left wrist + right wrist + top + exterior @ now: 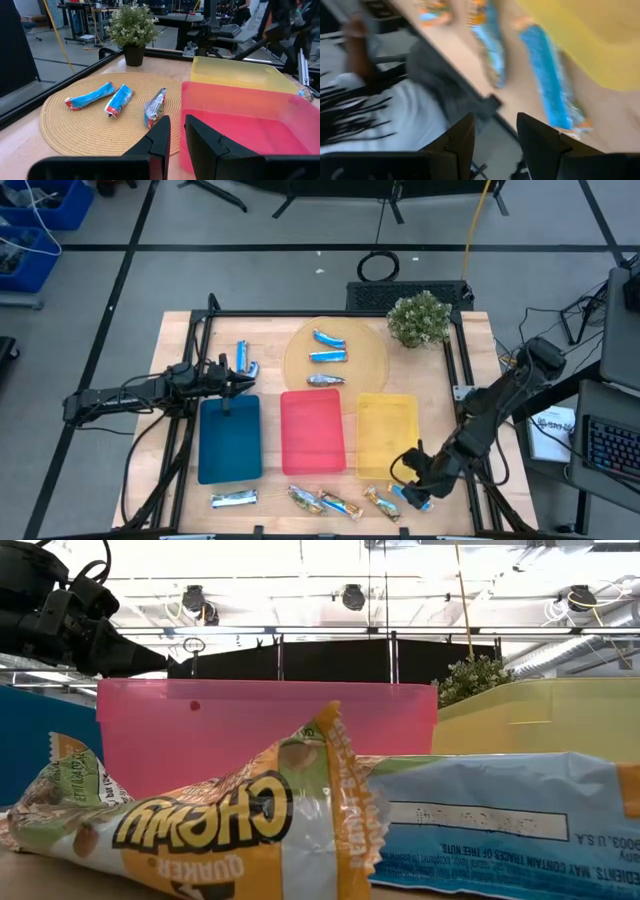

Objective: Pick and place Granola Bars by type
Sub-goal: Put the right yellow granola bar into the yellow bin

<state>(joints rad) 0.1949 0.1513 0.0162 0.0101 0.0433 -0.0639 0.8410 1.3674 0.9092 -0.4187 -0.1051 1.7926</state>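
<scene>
Right claw (415,492), fingers parted and empty, hangs over the near-right counter (180,350) edge beside a blue Granola Bar (547,82). Left claw (243,383), nearly closed, empty, hovers above blue tray (230,442).

Grey floor (300,235) crossed by dark tape lines surrounds the wooden table (175,340) — a blue bin (45,205) sits far left. Overhead, ceiling lamps (352,596) hang from white ducting — desks (172,20) stand beyond.
</scene>
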